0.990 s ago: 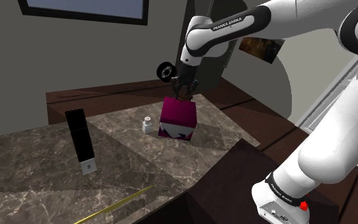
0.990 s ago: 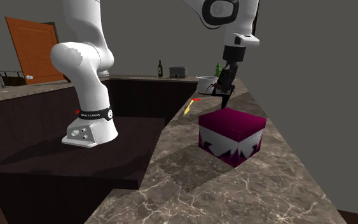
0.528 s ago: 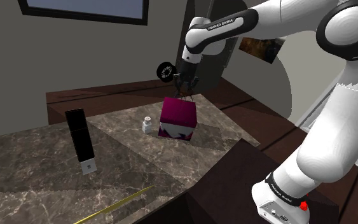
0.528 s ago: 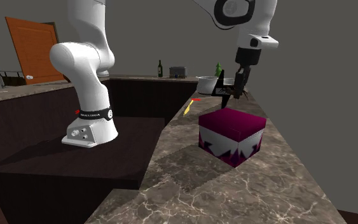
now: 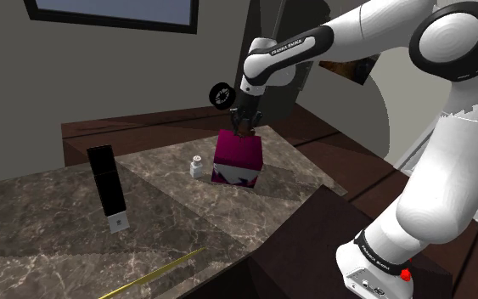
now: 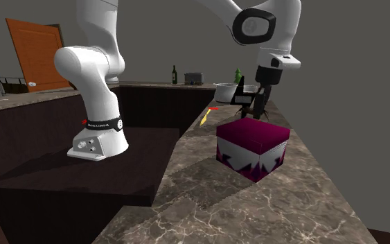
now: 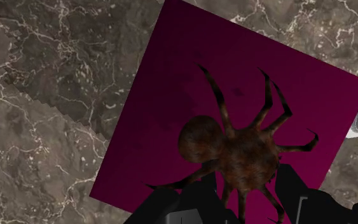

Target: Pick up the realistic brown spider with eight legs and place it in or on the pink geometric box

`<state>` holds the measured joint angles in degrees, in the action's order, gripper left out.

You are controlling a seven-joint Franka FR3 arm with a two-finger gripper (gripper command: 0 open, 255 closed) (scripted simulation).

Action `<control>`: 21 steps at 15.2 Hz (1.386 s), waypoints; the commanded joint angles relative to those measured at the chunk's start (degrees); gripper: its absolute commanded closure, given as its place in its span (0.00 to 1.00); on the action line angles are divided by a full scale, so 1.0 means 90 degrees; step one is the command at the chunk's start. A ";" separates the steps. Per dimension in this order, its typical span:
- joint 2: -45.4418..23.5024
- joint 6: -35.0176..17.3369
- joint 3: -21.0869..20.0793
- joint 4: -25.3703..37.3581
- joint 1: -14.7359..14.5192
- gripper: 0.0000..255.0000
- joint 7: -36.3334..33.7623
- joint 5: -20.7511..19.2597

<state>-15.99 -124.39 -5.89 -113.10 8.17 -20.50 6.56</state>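
Note:
The brown spider [image 7: 234, 153] has a round hairy body and dark curved legs. It hangs just above the top of the magenta box [image 7: 190, 83], between the fingers of my gripper [image 7: 244, 191], which is shut on it. In the shoulder view the gripper [image 5: 245, 127] points down over the far part of the box [image 5: 239, 160]. In the second exterior view the gripper [image 6: 259, 107] hovers a little above the box [image 6: 252, 138], whose sides bear a white zigzag pattern. The spider's legs [image 6: 247, 111] stick out around the fingertips.
A small white shaker [image 5: 196, 166] stands close to the box on the shoulder view's left. A tall black box [image 5: 107, 187] and a yellow strip [image 5: 152, 276] are nearer the camera. A pale bowl [image 6: 224, 90] and a yellow object [image 6: 205, 118] lie beyond the box.
The gripper has carried the spider sideways, to the second exterior view's right, while staying over the box's top. The box and the shaker have not moved.

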 commanded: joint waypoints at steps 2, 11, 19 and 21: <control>-0.0144 -0.0223 0.0004 -0.0078 0.0001 1.00 0.0030 0.0000; -0.0212 -0.0321 0.0005 -0.0107 -0.0002 1.00 0.0039 0.0000; -0.0006 0.0062 0.0017 0.0067 0.0028 0.00 0.0036 -0.0006; 0.0153 0.0409 0.0029 0.0253 0.0053 0.00 0.0034 -0.0012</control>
<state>-15.49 -122.39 -5.60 -111.57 8.68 -19.95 6.48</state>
